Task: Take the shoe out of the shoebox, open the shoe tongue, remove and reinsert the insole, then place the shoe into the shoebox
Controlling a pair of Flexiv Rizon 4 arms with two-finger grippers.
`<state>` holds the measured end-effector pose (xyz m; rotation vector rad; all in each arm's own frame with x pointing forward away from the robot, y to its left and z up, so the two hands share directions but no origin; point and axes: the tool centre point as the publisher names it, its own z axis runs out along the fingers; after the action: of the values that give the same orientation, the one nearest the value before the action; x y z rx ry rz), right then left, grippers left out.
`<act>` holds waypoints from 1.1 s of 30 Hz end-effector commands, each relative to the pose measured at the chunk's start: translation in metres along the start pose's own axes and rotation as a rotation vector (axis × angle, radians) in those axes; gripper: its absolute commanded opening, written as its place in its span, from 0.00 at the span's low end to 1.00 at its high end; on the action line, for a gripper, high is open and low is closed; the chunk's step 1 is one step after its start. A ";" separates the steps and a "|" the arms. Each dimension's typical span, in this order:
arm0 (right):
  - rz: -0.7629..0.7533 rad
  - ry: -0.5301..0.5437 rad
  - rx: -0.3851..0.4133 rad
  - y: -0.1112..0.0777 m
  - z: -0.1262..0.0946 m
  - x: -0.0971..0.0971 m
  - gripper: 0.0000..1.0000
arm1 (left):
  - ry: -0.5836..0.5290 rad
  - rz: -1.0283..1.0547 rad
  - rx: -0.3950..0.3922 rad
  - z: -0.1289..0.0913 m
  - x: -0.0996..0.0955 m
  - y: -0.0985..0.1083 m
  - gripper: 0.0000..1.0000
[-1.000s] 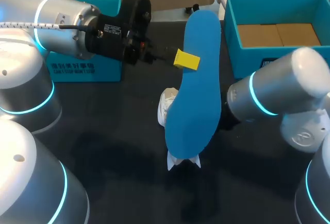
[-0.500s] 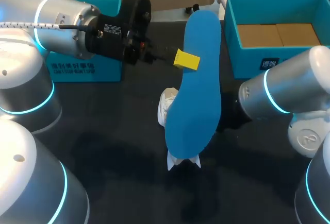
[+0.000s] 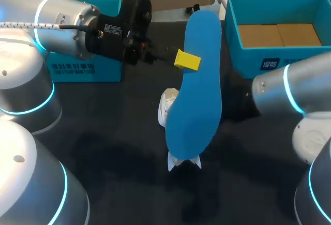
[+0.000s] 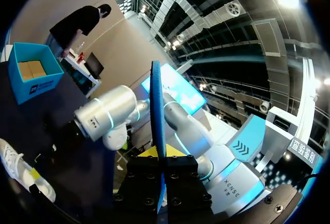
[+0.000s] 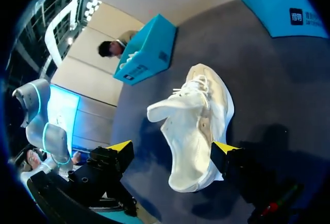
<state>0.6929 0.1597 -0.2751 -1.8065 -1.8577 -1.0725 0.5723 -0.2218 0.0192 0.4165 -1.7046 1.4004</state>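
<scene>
Left gripper (image 3: 182, 59) clenched on blue insole (image 3: 199, 95), held on edge above shoe (image 5: 198, 126). Shoe on table, tongue flopped outward; shoebox (image 3: 243, 59) near shoe. Right gripper (image 5: 172, 149) spread wide, shoe below fingers, ungripped. Likely step: reinsertion. Pin shoe first, then feed insole toe-first, tongue clear.

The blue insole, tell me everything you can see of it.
The insole is a plain blue, foot-shaped sheet, thin and flat; it looks like foam. It is out of the white shoe and held up over it, hiding most of it in the head view. The left gripper pinches one long edge between its yellow-tipped fingers; the left wrist view shows it edge-on, rising straight ahead of them. Nothing else seems to touch it.
</scene>
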 end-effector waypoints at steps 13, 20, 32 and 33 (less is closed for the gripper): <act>-0.005 0.241 0.066 0.023 -0.100 0.016 1.00 | 0.000 0.000 0.003 0.000 0.000 0.001 0.00; 0.065 0.335 0.028 0.026 -0.130 0.013 1.00 | 0.000 0.000 0.003 0.000 0.000 0.001 0.00; 0.144 0.609 0.024 0.033 -0.153 0.012 1.00 | 0.000 0.000 0.003 0.000 0.000 0.001 0.00; 0.141 0.618 0.027 0.034 -0.153 0.011 1.00 | 0.000 0.000 0.003 0.000 0.000 0.001 0.00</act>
<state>0.6870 0.0686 -0.1543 -1.3979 -1.3758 -1.3228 0.5723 -0.2218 0.0192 0.4165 -1.7046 1.4004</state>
